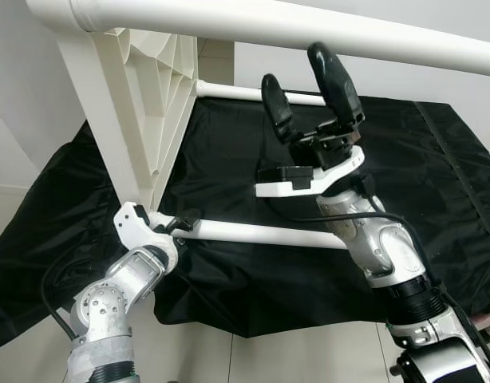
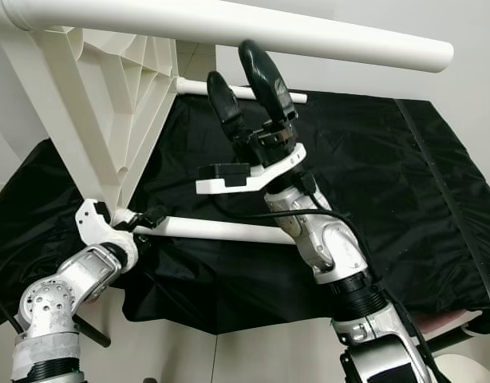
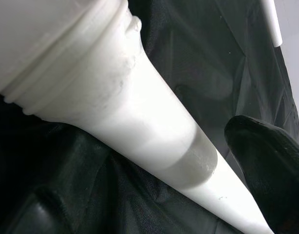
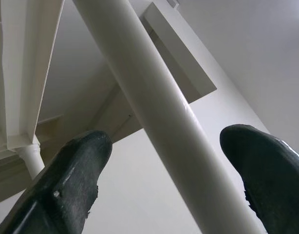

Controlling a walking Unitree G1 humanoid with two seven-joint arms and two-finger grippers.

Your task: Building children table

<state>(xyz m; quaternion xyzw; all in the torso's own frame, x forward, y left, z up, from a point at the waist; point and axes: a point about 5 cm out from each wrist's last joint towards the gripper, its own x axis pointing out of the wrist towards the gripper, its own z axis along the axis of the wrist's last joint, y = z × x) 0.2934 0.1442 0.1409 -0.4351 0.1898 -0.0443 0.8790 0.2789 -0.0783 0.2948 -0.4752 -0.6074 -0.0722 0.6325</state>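
The white plastic children's table [image 1: 141, 96] stands tipped on its side on a black cloth [image 1: 436, 191], ribbed underside showing, with white tube legs jutting out. One upper leg [image 1: 309, 32] runs across the top of the head views; a lower leg [image 1: 261, 232] stretches sideways just above the cloth. The left tool [image 1: 183, 221] sits at the base of that lower leg, where it joins the table; its black fingers [image 3: 266, 161] lie alongside the tube, but whether they pinch it cannot be told. The left arm reaches forward and slightly down. The right tool [image 1: 309, 84] points up, fingers spread apart, under the upper leg without touching it. Pale walls and a light tiled floor [image 1: 309, 355] surround the cloth.
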